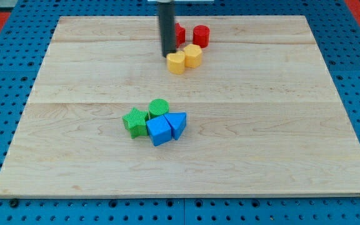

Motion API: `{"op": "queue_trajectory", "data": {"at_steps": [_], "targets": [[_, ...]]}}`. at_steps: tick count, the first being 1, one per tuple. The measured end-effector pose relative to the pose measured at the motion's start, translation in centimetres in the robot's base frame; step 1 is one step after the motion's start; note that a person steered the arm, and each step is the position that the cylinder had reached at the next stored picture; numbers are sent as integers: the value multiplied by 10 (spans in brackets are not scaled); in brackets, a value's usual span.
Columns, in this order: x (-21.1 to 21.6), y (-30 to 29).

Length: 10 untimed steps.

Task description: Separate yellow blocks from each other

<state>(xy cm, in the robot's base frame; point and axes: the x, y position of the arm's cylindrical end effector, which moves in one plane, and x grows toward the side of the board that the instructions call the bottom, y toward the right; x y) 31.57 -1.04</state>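
Two yellow blocks sit touching near the view's top centre: a yellow heart-like block (176, 63) and a yellow hexagonal block (193, 55) to its upper right. My tip (167, 55) is at the end of the dark rod, just left of and touching or nearly touching the yellow heart-like block. A red block (179, 33) is partly hidden behind the rod. A red cylinder (201, 35) stands just above the yellow hexagonal block.
A cluster sits at the board's middle: a green star (135, 120), a green cylinder (159, 107), a blue cube-like block (159, 130) and a blue triangle (177, 124). The wooden board (280, 125) lies on a blue perforated table.
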Motion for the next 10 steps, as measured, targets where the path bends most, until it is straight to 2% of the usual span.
{"op": "queue_trajectory", "data": {"at_steps": [1, 2, 3, 4, 5, 6, 7, 8, 9, 10], "targets": [[-14, 4], [-5, 44], [26, 55], [-9, 83], [-25, 36], [-22, -34], [28, -16], [31, 32], [40, -34], [112, 25]]}}
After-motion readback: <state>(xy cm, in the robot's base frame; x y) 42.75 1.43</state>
